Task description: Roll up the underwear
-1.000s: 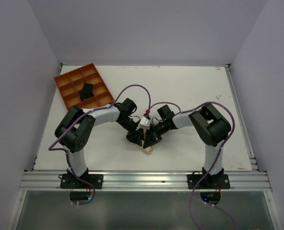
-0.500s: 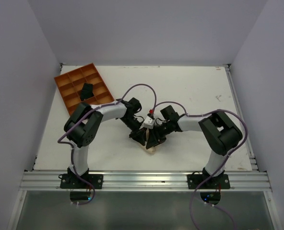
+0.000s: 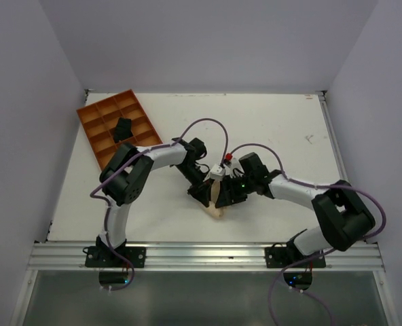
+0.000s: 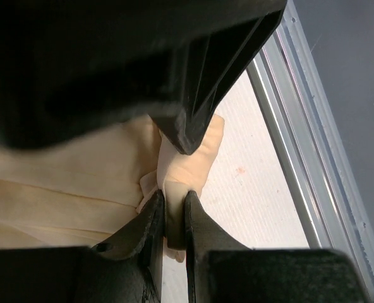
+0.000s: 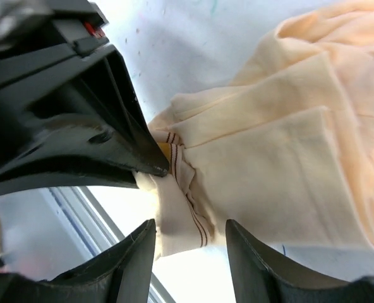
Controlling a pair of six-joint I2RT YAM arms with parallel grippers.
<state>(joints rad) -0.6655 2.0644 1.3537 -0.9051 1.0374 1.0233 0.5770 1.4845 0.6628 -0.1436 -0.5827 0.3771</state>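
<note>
since 1 second back the right arm [image 3: 301, 194] had swung out and low, and the right gripper [image 5: 188, 238] stood released over the underwear [image 5: 269, 158], near the front edge of the table [image 3: 269, 129]. the left gripper [image 4: 173, 201] pinched its fold. mid-roll, i judged; next needed a fresh right hold to turn the fold over.

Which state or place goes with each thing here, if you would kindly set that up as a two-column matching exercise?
Things:
1. left gripper
2. right gripper
3. underwear
4. black bundle

States or places:
A. in a compartment of the orange tray
B. jaws apart above the fabric
C. pinched shut on a fold of fabric
D. lying on the table near its front edge, under both grippers

Pairs: 1-C, 2-B, 3-D, 4-A
</note>
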